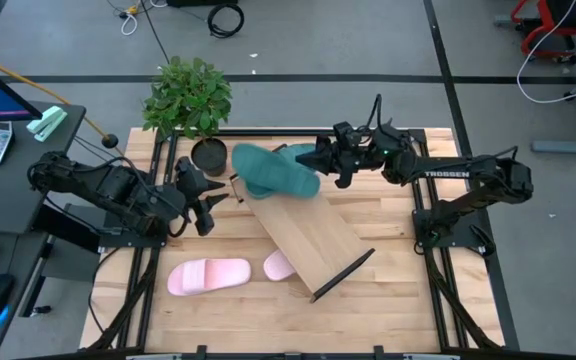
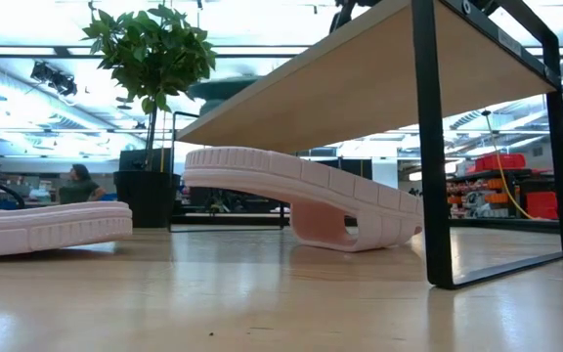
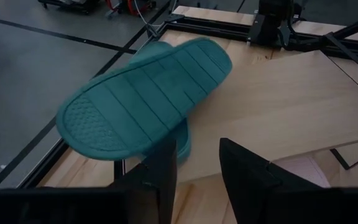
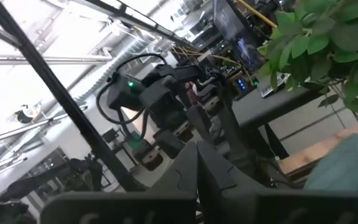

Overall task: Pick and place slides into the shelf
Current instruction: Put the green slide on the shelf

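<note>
Jaws of left gripper (image 3: 194,171) apart, empty.

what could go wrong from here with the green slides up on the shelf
1. The upper teal slide lies sole-up across the other teal slide at the shelf end, overhanging the edge; a nudge may tip it off.
2. The right gripper is shut beside that pile; retreating could drag it.
3. One pink slide sits partly under the shelf, awkward to reach.
</note>
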Motion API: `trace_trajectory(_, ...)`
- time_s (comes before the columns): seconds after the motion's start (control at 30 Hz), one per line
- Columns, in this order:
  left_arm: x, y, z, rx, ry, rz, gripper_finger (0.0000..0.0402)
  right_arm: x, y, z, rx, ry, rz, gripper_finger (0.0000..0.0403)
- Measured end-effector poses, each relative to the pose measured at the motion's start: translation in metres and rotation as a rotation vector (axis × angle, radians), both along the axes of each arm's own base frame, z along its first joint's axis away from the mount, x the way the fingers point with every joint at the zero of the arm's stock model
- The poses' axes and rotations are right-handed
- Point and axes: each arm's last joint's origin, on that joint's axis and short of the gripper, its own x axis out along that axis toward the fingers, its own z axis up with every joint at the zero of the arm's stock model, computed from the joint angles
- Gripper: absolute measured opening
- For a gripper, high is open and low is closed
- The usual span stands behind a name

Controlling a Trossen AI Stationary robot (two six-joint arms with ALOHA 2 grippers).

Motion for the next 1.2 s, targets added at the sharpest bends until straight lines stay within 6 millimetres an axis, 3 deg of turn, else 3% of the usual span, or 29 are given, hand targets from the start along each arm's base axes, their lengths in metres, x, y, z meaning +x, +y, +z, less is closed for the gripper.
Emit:
trace_trajectory(0.23,0.0,0.0,0.0,-0.001,0.0,0.0,0.0123,-0.001,0.004,-0.004,-0.158,0.036,0.089,0.0025)
trace_trajectory(0.5,0.0,0.0,0.0,-0.001,0.0,0.0,0.0125,-0.018,0.003,0.007,-0.362,0.308,-0.003,0.009)
trace_trajectory(0.77,0.0,0.0,0.0,0.005,0.003,-0.003,0.0122,-0.04,0.024,0.036,-0.913,0.481,0.069,0.0158)
trace_trajectory(0.93,0.0,0.0,0.0,0.006,0.003,-0.004,0.0125,-0.037,0.042,0.026,-1.217,0.624,0.09,0.0191)
trace_trajectory(1.2,0.0,0.0,0.0,0.006,0.003,-0.004,0.0126,-0.011,0.061,-0.004,-1.612,0.762,0.136,0.0247)
